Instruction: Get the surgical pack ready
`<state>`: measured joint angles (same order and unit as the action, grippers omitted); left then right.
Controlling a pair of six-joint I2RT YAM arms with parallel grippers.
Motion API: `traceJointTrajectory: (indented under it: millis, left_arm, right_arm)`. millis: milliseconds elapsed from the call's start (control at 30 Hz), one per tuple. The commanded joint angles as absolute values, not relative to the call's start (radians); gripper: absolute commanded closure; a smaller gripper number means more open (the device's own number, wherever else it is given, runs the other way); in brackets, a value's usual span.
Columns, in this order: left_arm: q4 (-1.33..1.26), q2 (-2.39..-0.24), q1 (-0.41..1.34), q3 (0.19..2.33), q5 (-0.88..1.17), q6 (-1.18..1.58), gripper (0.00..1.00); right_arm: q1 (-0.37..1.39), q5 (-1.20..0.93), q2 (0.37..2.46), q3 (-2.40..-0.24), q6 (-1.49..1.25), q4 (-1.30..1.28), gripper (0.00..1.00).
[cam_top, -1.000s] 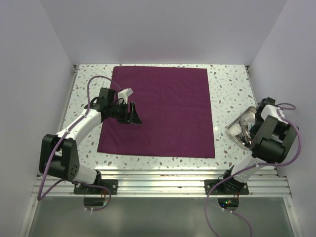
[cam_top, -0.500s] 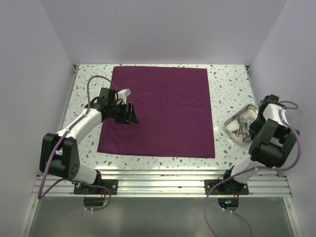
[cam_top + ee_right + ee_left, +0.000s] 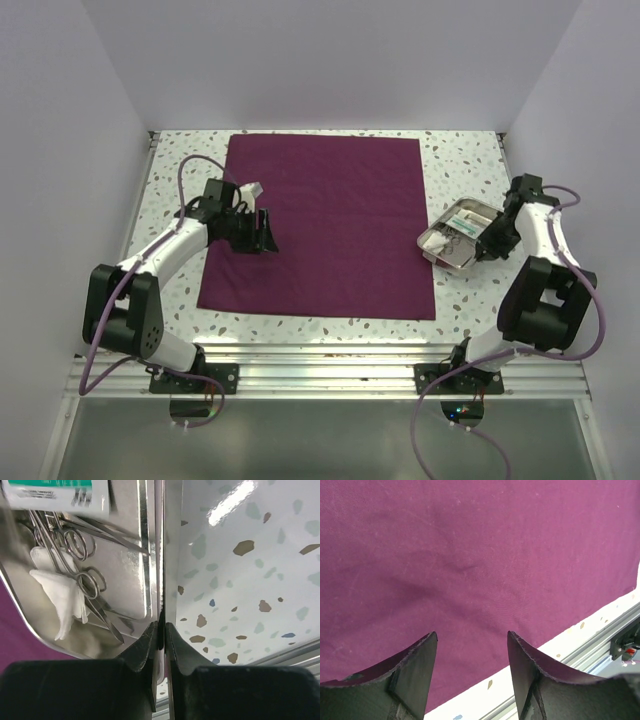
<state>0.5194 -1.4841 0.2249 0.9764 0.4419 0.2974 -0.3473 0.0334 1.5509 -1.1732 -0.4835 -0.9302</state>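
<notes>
Top external view: we find the large maroon fabric drape spread flat mid-table, left of the right gripper, whose fingers clamp the rim of the shiny rectangular steel tray. The left gripper, fingers apart, hovers over the drape's left part.

Left tool jaws apart, right tool pinched tight onto tray rim

Surgical pack: large dark maroon-purple cloth drape, matte, roughly square. Spread open and flat on the speckled table, left of centre, one layer showing. Faint creases only; all four corners lie unfolded
</notes>
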Motion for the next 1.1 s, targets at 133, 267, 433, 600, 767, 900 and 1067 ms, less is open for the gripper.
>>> traceJointTrajectory:
  millis: [133, 267, 433, 600, 767, 900, 1067]
  left_arm:
    - [0.517, -1.486, 0.227, 0.997, 0.457, 0.316, 0.38]
    - [0.52, -1.483, 0.227, 0.989, 0.459, 0.311, 0.38]
    - [0.531, -1.482, 0.227, 0.982, 0.449, 0.304, 0.38]
    - [0.531, -1.48, 0.227, 0.969, 0.457, 0.304, 0.38]
    - [0.531, -1.482, 0.227, 0.971, 0.456, 0.31, 0.39]
    - [0.545, -1.476, 0.227, 0.971, 0.443, 0.31, 0.39]
    - [0.538, -1.482, 0.227, 0.974, 0.414, 0.319, 0.38]
  right_arm:
    - [-0.353, -0.003, 1.528, -1.105, -0.505, -0.898, 1.0]
    - [-0.368, 0.025, 1.555, -1.034, -0.476, -0.819, 1.0]
    - [-0.371, 0.002, 1.598, -1.019, -0.434, -0.747, 0.98]
    - [-0.371, 0.002, 1.66, -1.049, -0.443, -0.732, 0.69]
    - [-0.371, 0.002, 1.758, -1.072, -0.446, -0.707, 0.69]
    - [-0.371, -0.024, 1.775, -1.103, -0.445, -0.715, 1.0]
    - [-0.371, -0.052, 1.695, -1.199, -0.48, -0.817, 1.0]
